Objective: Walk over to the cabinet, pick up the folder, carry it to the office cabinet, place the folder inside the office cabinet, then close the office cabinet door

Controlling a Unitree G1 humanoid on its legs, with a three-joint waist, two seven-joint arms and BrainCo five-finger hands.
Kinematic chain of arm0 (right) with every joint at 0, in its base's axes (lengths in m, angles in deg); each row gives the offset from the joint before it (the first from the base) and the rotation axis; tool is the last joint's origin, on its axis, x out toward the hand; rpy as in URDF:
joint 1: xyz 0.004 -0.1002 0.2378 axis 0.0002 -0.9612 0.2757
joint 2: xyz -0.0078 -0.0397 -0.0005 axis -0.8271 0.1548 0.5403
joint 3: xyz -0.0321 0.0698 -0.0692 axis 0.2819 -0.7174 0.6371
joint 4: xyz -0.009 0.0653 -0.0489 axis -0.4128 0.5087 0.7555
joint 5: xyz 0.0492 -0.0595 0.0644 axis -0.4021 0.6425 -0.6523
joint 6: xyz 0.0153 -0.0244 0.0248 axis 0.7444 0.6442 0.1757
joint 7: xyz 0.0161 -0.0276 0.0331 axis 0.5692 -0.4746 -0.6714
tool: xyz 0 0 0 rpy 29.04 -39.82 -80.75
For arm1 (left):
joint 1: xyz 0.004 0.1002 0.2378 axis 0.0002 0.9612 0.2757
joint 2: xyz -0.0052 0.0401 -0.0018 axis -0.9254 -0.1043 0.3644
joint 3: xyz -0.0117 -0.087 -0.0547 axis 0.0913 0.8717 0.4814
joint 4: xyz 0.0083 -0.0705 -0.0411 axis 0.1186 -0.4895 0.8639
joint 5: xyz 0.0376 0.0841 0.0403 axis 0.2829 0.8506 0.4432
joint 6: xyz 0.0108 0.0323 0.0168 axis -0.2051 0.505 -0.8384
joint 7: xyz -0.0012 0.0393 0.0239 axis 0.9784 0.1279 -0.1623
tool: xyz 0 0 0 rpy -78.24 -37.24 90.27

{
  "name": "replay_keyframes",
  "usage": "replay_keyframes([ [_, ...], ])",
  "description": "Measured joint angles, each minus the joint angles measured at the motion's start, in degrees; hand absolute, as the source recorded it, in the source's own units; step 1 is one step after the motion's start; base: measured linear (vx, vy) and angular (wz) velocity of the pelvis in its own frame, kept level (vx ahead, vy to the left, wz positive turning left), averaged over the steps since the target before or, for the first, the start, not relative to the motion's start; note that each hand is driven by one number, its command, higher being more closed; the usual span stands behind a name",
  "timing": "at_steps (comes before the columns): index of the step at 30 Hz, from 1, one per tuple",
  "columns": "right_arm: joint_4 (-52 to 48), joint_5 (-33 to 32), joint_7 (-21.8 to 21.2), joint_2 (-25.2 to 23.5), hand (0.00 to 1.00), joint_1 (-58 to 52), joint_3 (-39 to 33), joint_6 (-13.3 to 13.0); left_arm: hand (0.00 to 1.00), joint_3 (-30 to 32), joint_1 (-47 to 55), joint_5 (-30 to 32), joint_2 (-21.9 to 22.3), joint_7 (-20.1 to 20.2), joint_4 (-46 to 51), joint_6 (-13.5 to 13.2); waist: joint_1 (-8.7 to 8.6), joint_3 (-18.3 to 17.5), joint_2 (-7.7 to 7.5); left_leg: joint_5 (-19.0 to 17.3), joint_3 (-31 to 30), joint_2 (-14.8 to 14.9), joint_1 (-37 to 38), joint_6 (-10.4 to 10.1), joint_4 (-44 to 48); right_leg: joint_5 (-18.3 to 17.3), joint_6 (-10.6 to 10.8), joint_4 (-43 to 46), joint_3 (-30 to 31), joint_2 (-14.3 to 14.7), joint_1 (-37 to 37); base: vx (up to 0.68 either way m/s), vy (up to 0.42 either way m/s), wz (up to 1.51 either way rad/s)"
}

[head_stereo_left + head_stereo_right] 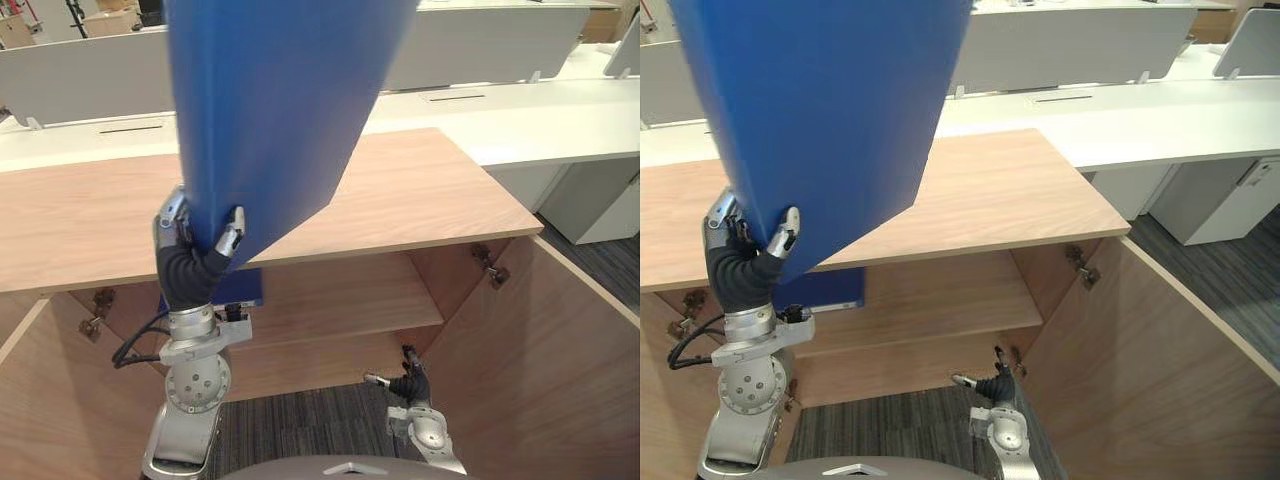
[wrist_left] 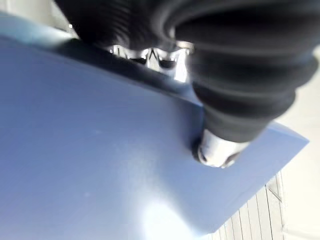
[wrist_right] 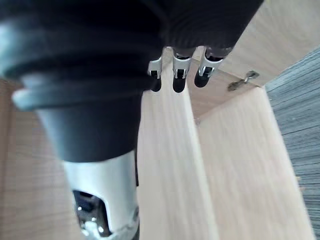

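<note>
The left hand (image 1: 190, 265) has its fingers and thumb curled round the lower corner of the blue folder (image 1: 270, 110). It holds the folder upright and high, above the cabinet (image 1: 420, 190) top and not yet inside. With a grip on one corner only, I judge the folder apt to swing. To do this step well, lower it slowly and turn it flat enough to clear the top's front edge. Then slide it onto the shelf (image 1: 340, 300) beside the blue item (image 1: 243, 288) already lying there (perhaps another folder; I cannot tell), and let go only once it rests. The right hand (image 1: 408, 383) hangs low near the right door (image 1: 560, 370), its fingers loose and empty, well placed to push that door shut afterwards. Counted: one folder in hand, one blue item on the shelf, and one shelf. Two doors stand open, the left door (image 1: 40, 400) being the other, with four hinges (image 1: 488, 262) in sight, two on each side. White desks (image 1: 540, 120) stand behind.
</note>
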Motion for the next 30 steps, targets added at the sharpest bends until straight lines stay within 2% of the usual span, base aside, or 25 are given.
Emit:
replay_keyframes([
  [5,-14.1,-4.2,1.5,-3.4,0.0,-4.0,-1.5,-3.3,1.0,0.3,4.6,-4.9,1.3,0.0,0.0,-0.2,-0.09,0.3,-0.6,-0.5,0.9,0.0,0.1,0.0,0.0,0.1,0.1,0.1,0.7,0.0,-0.2,0.01,-0.004,-0.08],
  [16,-40.8,-3.0,6.6,-4.2,0.0,-8.9,-1.4,-6.5,1.0,-0.9,9.5,-6.9,1.7,0.2,1.5,-0.4,-0.93,0.3,-0.62,-1.9,4.2,0.1,0.5,-0.1,0.0,0.2,0.4,-0.1,3.2,0.0,-1.5,0.02,-0.003,-0.15],
  [18,-43.9,-1.7,7.8,-4.2,0.0,-8.9,-1.2,-7.2,1.0,-1.0,9.5,-6.9,1.7,0.2,1.5,-0.4,-1.21,0.1,-0.63,-2.0,4.5,0.0,0.4,-0.1,0.0,0.2,0.5,-0.1,3.4,0.0,-1.7,0.02,-0.011,-0.08],
  [24,-48.8,-0.9,7.4,-3.4,0.0,-4.2,-1.2,-8.9,1.0,-0.8,8.9,-7.6,1.5,1.8,1.4,-0.4,-1.39,-0.2,-1.05,-2.0,4.4,-0.1,0.1,-0.1,0.0,0.4,0.8,-0.1,3.7,-0.1,-2.0,0.0,0.0,0.0],
  [30,-48.8,-1.1,3.4,-0.1,0.0,5.0,-1.6,-10.7,1.0,0.8,5.2,-9.9,0.8,5.5,-1.5,-1.7,-1.23,-0.3,-0.96,-1.8,4.0,-0.5,0.0,0.3,0.0,0.8,1.3,-0.2,3.5,-0.4,-1.8,-0.04,-0.012,0.03],
])
